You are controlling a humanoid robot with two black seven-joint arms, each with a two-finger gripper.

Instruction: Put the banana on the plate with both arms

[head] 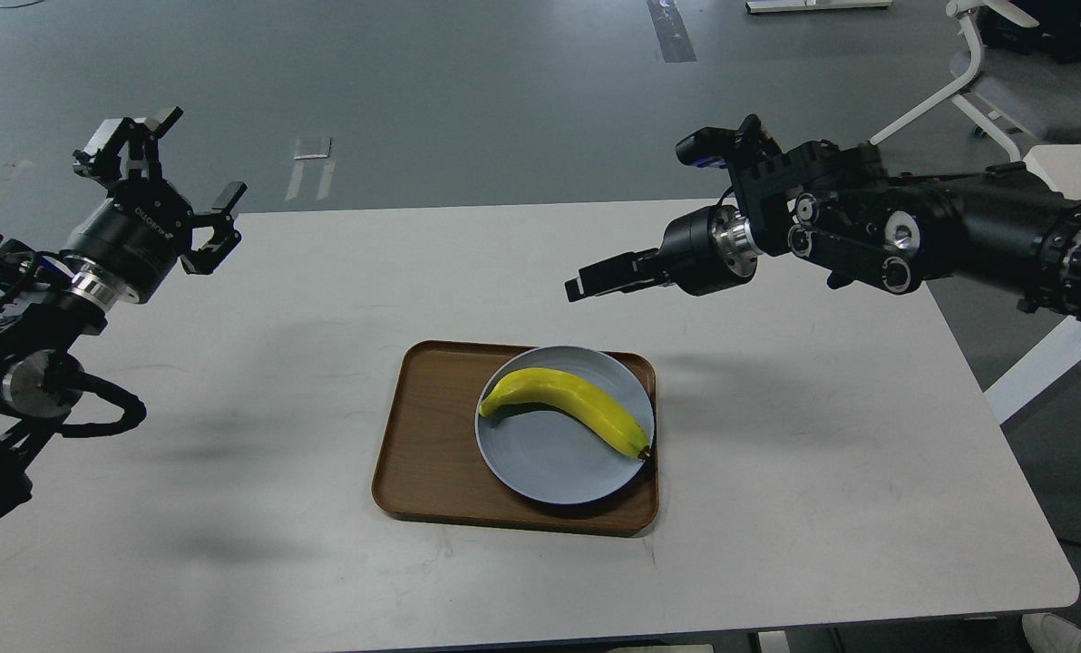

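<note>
Head view: I see the curved bright yellow banana (566,405) resting on the round pale blue-grey plate (550,472).
Left gripper (170,172): fingers spread, empty, well left of it.
Right gripper (579,283): closure unclear, nothing visibly held, above it.
Handling: probably light, soft, bruisable; I'd grip mid-body.

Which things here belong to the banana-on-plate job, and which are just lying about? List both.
Part of the job:
banana, lying on the plate
plate
left gripper, jaws spread, empty
right gripper, empty, above the table

Just lying about:
wooden tray under the plate
white table
office chair behind
</note>
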